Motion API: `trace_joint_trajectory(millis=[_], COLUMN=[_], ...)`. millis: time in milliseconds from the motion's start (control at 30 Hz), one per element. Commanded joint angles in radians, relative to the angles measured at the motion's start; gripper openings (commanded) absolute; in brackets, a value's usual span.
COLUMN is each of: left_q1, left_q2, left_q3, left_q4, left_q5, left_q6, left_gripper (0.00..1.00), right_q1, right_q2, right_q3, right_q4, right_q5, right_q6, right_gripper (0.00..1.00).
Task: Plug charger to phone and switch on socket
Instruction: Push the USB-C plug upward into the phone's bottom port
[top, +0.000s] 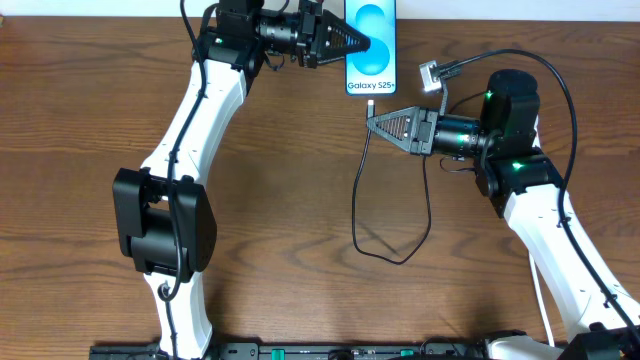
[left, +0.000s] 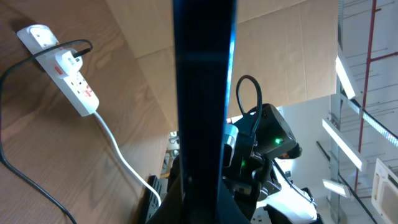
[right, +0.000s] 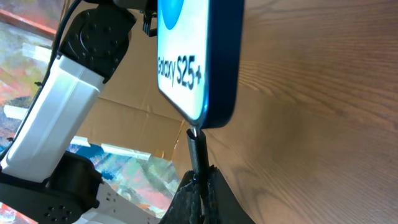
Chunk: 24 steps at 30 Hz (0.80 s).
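Holding the phone (top: 372, 68) at the counter's (top: 80, 120) far edge, the left claw (top: 362, 45) is clamped on it; the right claw (top: 373, 122) pinches the charger (right: 196, 148) tip at its bottom port. A tilted tip could jam or twist the phone loose. One phone, one charger, one socket (left: 74, 78), two claws.

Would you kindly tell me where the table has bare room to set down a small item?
Bare wood lies left of the left arm, and also between that arm and the loop of the charger. The top centre is crowded: there the left gripper holds the phone and the right gripper holds the charger tip at its lower edge.
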Motion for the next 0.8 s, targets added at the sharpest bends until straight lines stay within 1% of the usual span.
trace_joint_trajectory(millis=[0, 767], left_q1=[0.0, 0.0], left_q2=[-0.052, -0.052], left_q3=[-0.004, -0.02], left_q4=[0.01, 0.006], left_q5=[0.005, 0.005], left_q6=[0.026, 0.036], left_gripper=[0.07, 0.07], right_q1=[-0.008, -0.008], right_q2=[-0.016, -0.016], right_q3=[0.001, 0.002], right_q4=[0.003, 0.002], right_q5=[-0.024, -0.001], right_q6=[0.017, 0.024], right_gripper=[0.02, 0.01])
